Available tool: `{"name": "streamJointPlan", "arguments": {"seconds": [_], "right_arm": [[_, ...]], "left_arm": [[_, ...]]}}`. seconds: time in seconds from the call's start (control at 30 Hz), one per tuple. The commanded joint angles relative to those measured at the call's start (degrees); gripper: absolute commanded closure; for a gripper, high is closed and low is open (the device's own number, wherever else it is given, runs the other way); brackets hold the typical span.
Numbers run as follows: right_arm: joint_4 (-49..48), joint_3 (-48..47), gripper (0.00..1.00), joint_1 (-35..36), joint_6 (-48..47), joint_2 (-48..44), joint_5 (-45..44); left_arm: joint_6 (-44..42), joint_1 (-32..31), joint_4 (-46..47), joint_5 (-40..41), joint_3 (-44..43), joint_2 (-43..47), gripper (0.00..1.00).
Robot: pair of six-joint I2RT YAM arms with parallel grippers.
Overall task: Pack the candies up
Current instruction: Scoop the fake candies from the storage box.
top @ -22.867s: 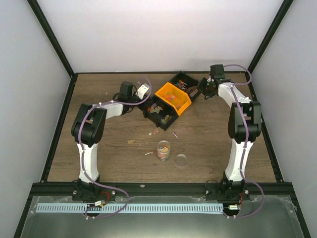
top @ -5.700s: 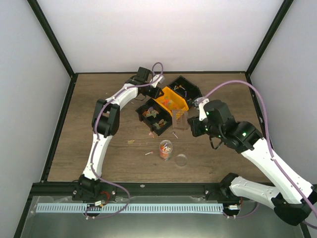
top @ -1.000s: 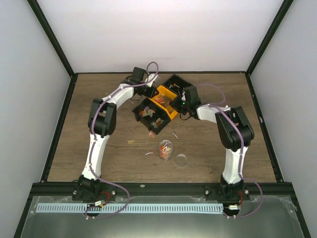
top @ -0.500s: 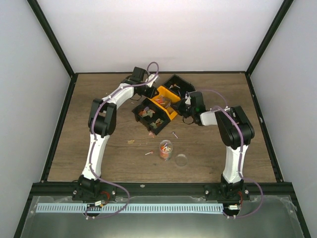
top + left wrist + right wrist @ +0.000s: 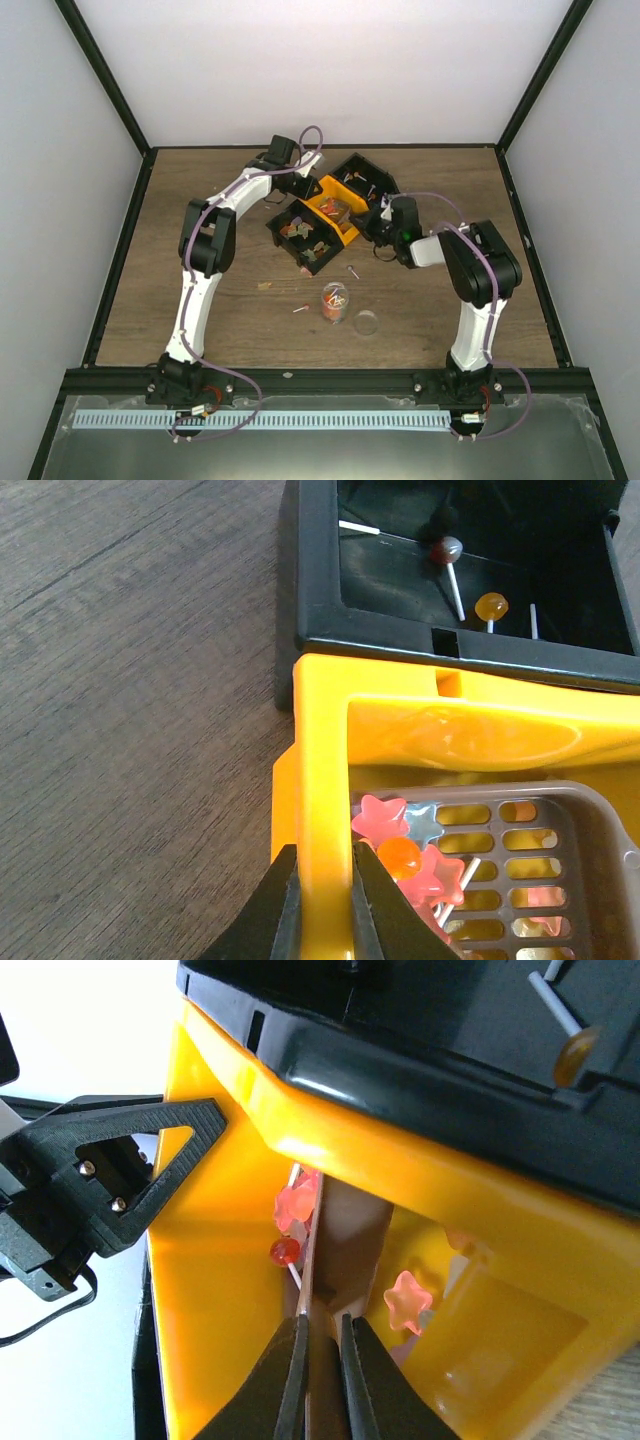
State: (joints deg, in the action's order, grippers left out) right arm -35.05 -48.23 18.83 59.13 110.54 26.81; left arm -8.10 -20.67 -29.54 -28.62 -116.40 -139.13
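Nearest the arm bases, on the wooden desk (image 5: 200, 300), a clear round lid (image 5: 366, 322) can be seen lying flat. Just beside it, a touch further in, a small clear cup (image 5: 333, 294) is stood upright, with some of the candies (image 5: 332, 310) piled inside. A few more are scattered loose on the desk around the cup, apart from it.

Further back, three bins are lined up on a diagonal, pretty much touching. First comes the near black bin (image 5: 288, 250), where a mixed handful of sweets is held.

Next is the orange bin (image 5: 322, 780), and this is where both arms are parked. The left tool (image 5: 320, 865) is clamped on the bin's side wall, one finger outside and one inside. A perforated basket (image 5: 520, 880) is sat inside that bin, and pink star-shaped sweets plus a round orange one are tucked against its corner. The right tool (image 5: 320, 1335) is pinched together on the thin upright wall of that basket, as seen from the right wrist, with more pink stars on either side of it.

Farthest back, butted right up against the orange one, the far black bin (image 5: 380, 640) is found. A dark red and an orange sweet on white sticks are lying on its floor.
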Motion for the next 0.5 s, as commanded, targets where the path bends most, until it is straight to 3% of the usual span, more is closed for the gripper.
{"name": "streamJointPlan", "arguments": {"seconds": [0.0,0.47], "right_arm": [[5.98,4.51,0.99,1.61,0.41,-0.02,7.45],[-22.41,10.93,0.99,-0.46,11.25,5.58,16.23]], "left_arm": [[0.51,-0.85,-2.62,2.52,0.12,-3.85,0.96],[0.21,-0.78,-3.51,3.21,-0.50,-3.63,0.96]]}}
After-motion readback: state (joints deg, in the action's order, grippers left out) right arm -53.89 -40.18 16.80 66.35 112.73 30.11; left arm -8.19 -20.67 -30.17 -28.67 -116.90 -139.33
